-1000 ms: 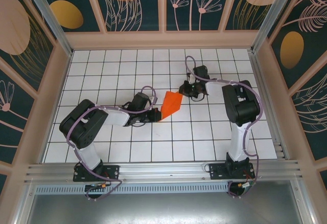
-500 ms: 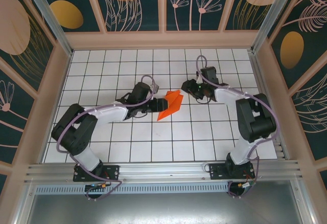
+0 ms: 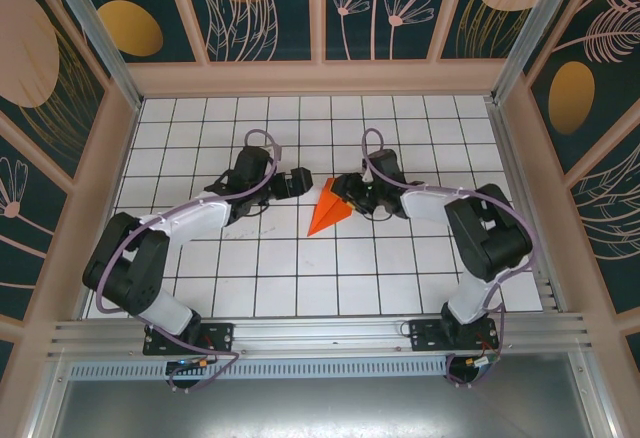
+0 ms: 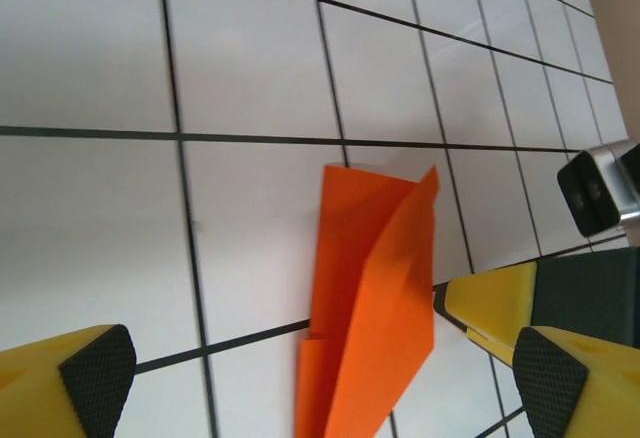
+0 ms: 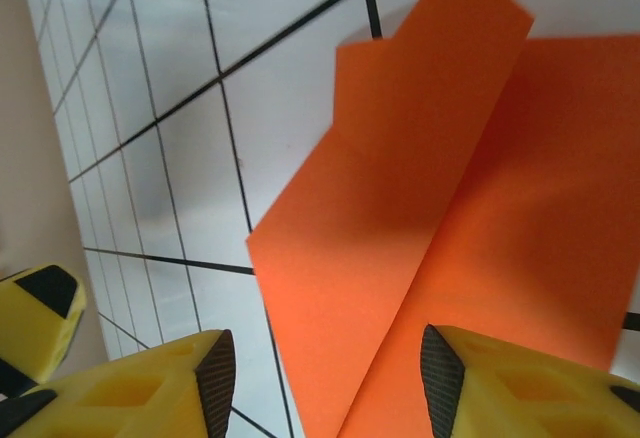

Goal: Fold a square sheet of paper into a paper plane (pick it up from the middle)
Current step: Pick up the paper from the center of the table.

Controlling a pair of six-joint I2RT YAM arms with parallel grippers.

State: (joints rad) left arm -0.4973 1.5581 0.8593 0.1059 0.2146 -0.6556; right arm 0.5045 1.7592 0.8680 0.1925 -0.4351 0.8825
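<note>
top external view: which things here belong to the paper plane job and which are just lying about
Part of the job:
- paper plane, orange, lying on the tiles
- left tool, open beside it
- right tool, open at its other side

Just surroundings:
- white gridded table
- patterned walls
- aluminium rail at the near edge

matt, creased paper of the paper plane [image 3: 328,208], a smooth, faintly glossy desk [image 3: 400,268], grainy black pads [image 4: 92,366].

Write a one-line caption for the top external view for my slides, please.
Left gripper and right gripper, both open, flank the orange paper plane lying on the gridded table.
</note>
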